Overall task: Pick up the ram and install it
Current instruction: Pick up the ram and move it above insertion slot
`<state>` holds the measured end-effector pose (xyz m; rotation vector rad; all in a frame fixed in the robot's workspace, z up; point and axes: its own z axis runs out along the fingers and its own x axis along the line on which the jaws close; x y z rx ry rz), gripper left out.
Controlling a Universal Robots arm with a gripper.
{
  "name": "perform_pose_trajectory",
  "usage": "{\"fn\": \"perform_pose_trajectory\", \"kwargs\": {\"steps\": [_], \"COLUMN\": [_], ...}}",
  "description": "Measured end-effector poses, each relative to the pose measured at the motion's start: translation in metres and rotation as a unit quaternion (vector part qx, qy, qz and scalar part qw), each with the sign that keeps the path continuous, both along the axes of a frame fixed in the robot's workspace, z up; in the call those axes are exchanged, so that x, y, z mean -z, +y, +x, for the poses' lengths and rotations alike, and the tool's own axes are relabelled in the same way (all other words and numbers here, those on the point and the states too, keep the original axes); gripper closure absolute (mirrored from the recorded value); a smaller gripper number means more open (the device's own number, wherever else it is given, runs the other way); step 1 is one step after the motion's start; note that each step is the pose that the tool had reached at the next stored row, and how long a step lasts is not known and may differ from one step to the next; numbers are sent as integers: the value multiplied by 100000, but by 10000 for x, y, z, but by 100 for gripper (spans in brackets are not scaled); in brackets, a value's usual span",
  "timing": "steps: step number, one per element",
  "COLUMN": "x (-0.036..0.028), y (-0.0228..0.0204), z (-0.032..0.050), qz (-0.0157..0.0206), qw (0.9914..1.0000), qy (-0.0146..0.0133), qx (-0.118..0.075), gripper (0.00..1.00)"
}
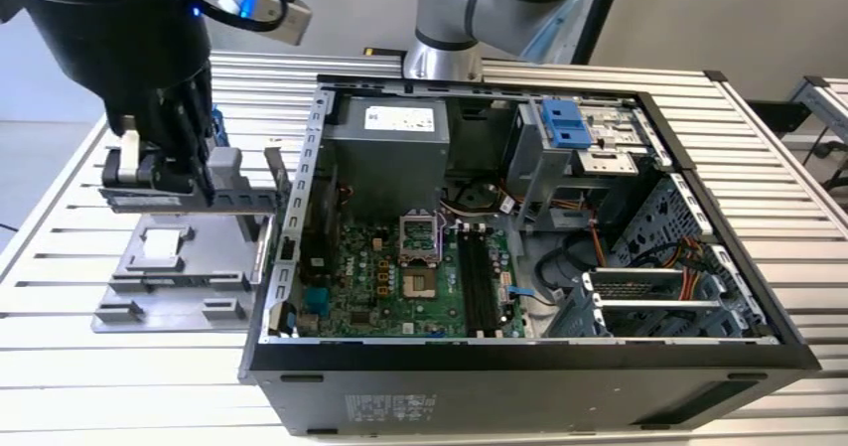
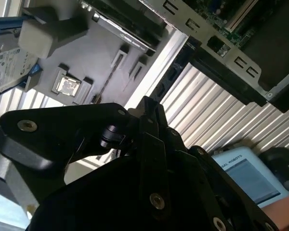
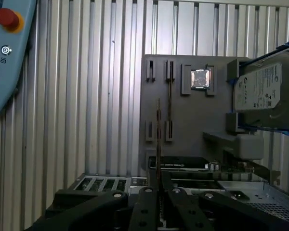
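Gripper (image 3: 159, 185) clamping ram (image 3: 158, 134), hovering above grey holder (image 3: 192, 125); pickup looking done, seating in motherboard slots (image 1: 472, 277) pending.

Dark ram (image 3: 158, 137), green motherboard (image 1: 364, 277), grey parts tray (image 1: 173, 302), ribbed silver table (image 1: 133, 386)

Both wrist views closely face the grey tray (image 3: 192, 115).

Parts tray (image 1: 199, 302) beside computer case (image 1: 530, 396)
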<state>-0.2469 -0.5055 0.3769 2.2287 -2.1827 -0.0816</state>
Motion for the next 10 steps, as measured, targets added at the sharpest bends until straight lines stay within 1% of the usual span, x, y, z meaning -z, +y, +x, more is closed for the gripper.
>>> {"fn": "perform_pose_trajectory", "kwargs": {"steps": [7,10], "x": [0,0], "y": [0,0], "z": [318,455], "qz": [4,1], "qw": [99999,99999], "qy": [438,541], "qx": [1,-2], "gripper": [100,100]}}
